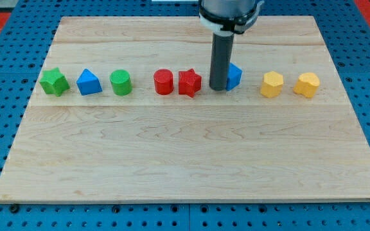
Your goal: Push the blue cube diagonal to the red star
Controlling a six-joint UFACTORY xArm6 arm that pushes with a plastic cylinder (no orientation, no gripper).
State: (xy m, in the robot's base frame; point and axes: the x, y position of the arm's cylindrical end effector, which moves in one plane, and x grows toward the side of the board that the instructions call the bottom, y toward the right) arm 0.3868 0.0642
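Observation:
The blue cube (234, 75) sits in a row of blocks across the board's upper half, partly hidden behind my rod. The red star (189, 83) lies just to the view's left of the rod. My tip (218, 88) rests on the board between the red star and the blue cube, touching or nearly touching the cube's left side.
In the same row, from the view's left: a green star (54, 82), a blue triangle (89, 83), a green cylinder (121, 83), a red cylinder (163, 82). To the right are two yellow blocks (272, 84) (307, 84). The wooden board (185, 154) lies on a blue pegboard.

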